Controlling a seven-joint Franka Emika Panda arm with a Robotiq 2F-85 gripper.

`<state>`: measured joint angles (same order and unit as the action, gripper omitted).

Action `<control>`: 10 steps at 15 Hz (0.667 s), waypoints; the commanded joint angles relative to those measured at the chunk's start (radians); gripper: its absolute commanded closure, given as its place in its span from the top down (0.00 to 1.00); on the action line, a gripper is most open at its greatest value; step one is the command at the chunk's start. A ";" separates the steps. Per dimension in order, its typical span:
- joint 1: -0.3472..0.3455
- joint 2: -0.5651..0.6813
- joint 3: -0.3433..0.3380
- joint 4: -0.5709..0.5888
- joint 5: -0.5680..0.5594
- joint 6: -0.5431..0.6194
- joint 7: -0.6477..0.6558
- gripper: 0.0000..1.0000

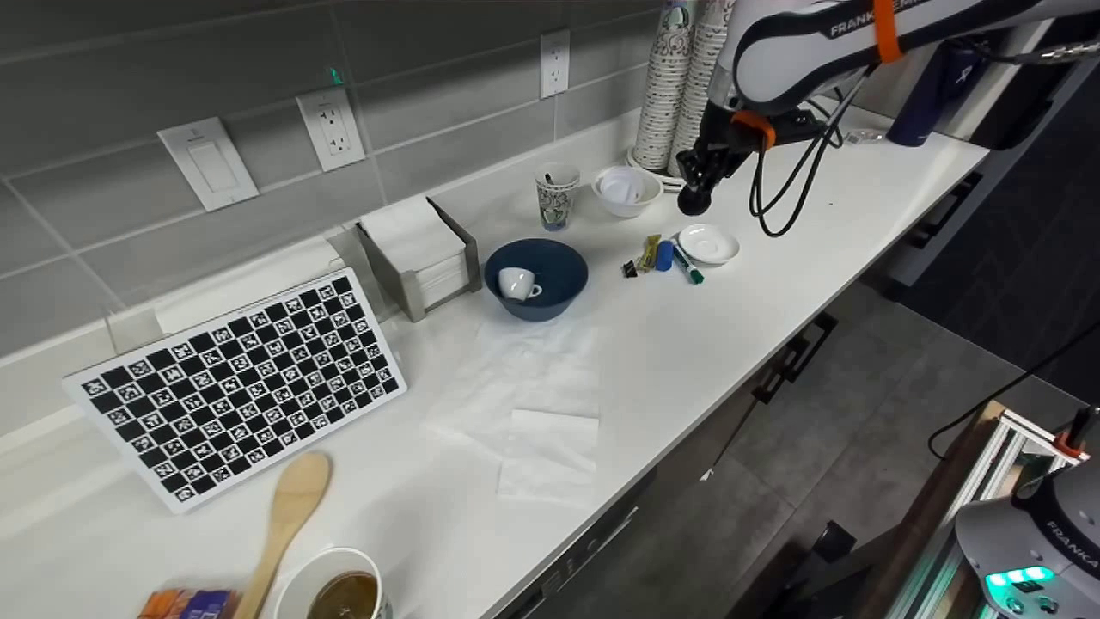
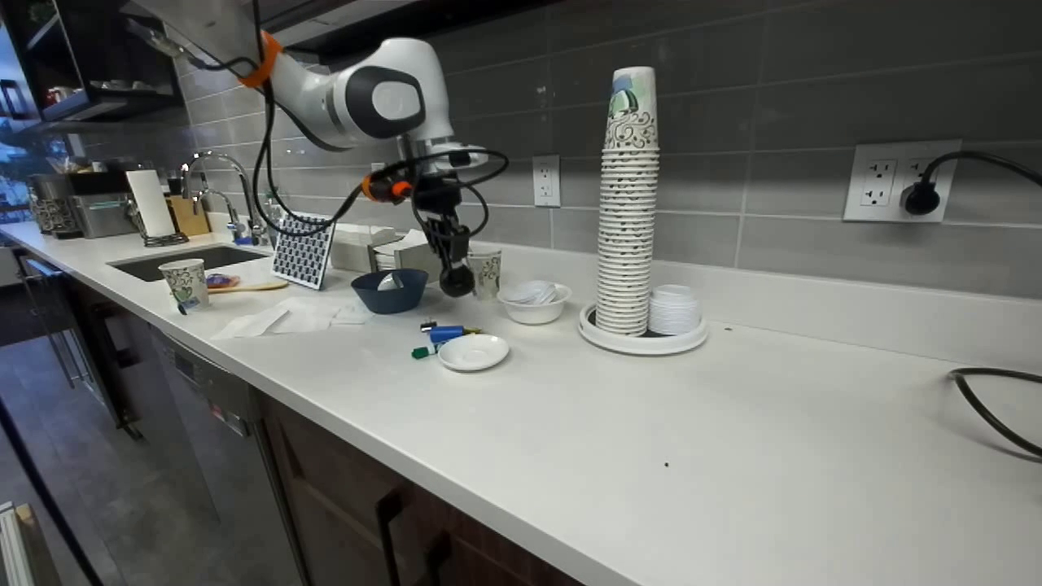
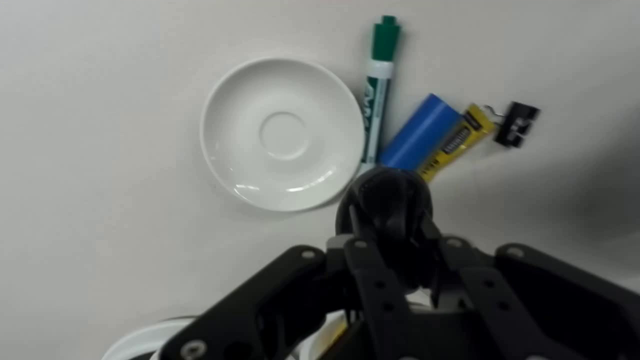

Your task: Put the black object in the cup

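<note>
My gripper (image 1: 703, 176) is shut on a rounded black object (image 1: 694, 202) and holds it above the counter, in the air. In the wrist view the black object (image 3: 385, 184) sits between the two fingers of my gripper (image 3: 388, 210), and its lower part is hidden by them. The cup (image 1: 556, 203), narrow, greyish and patterned, stands upright by the wall with a thin dark item inside. In an exterior view the cup (image 2: 487, 273) is just behind and beside the held object (image 2: 457, 282). I cannot make out the cup in the wrist view.
A white saucer (image 3: 282, 135), green marker (image 3: 377, 95), blue cylinder (image 3: 421, 132), yellow packet (image 3: 457, 141) and black binder clip (image 3: 516, 124) lie below. A blue bowl (image 1: 559, 266) holds a white mug (image 1: 516, 284). A white bowl (image 1: 629, 206) and tall cup stacks (image 1: 663, 112) stand near the wall.
</note>
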<state>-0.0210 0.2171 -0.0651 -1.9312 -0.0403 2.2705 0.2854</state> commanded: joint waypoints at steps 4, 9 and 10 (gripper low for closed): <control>0.059 -0.074 0.090 -0.054 0.248 0.234 0.113 0.06; 0.165 0.074 0.072 0.078 0.132 0.532 0.363 0.06; 0.187 0.104 0.049 0.114 0.071 0.573 0.424 0.06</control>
<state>0.1120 0.2255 0.0353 -1.9329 0.1435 2.7487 0.5595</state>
